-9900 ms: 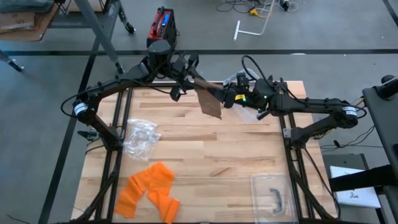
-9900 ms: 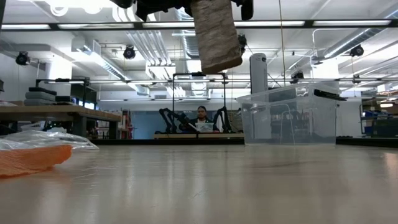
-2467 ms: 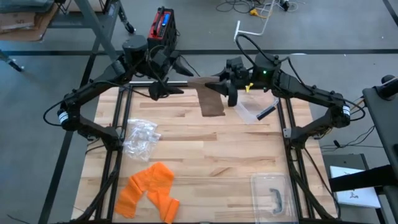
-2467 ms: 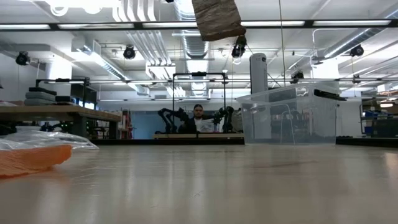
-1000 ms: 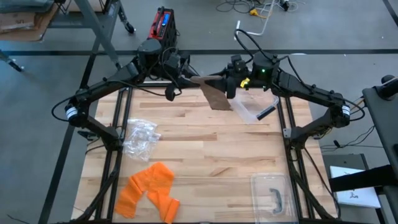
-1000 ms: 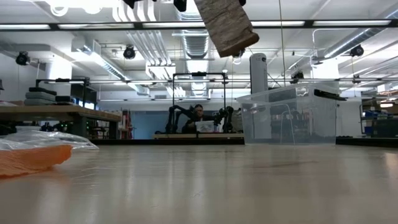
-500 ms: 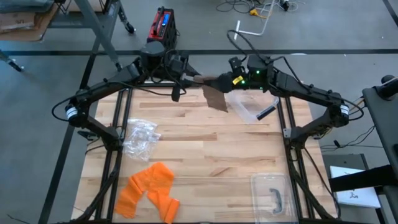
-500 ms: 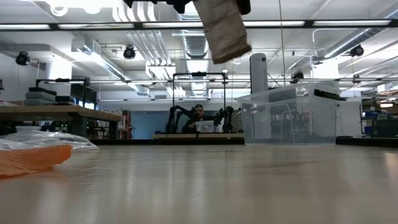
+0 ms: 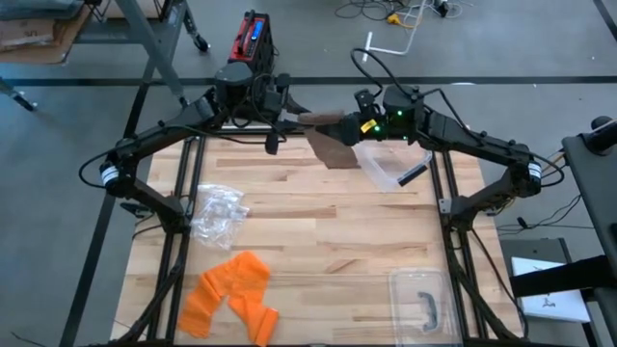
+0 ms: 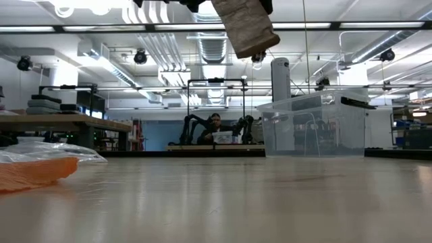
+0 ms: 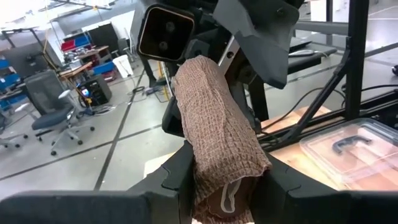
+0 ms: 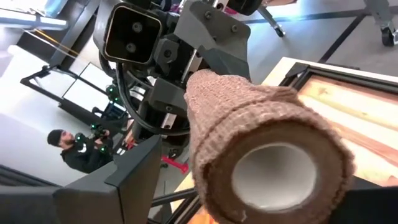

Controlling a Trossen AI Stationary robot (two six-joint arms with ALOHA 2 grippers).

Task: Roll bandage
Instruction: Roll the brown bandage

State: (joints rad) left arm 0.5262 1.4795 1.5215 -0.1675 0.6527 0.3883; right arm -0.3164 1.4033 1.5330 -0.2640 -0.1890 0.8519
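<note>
A brown bandage roll (image 9: 321, 120) is held high over the table's far edge between my two grippers. Its loose tail (image 9: 334, 150) hangs down, and also shows at the top of the low view (image 10: 247, 27). My left gripper (image 9: 294, 116) comes from the left and is shut on the roll (image 11: 214, 124). My right gripper (image 9: 349, 125) comes from the right and is open around the roll's other end, where the white core (image 12: 273, 175) shows. My left gripper pinches the roll's near end (image 11: 211, 180) between its two fingers (image 11: 177, 180), coming level from the table's left. The roll is lifted clear of the table. My right gripper has the roll between its two open fingers (image 12: 134, 180), near the end with the white core, coming level from the table's right. The tail hangs slack below.
A crumpled clear bag (image 9: 220, 214) lies at the left and orange bandages (image 9: 231, 294) at the near left. A clear lid lies flat at the near right. A clear box with a black handle stands under the right arm.
My left gripper has gone a little toward the table's far edge. My right gripper's wrist has turned about its axis. The hanging tail has swung to one side and back while the roll stays lifted between both grippers.
</note>
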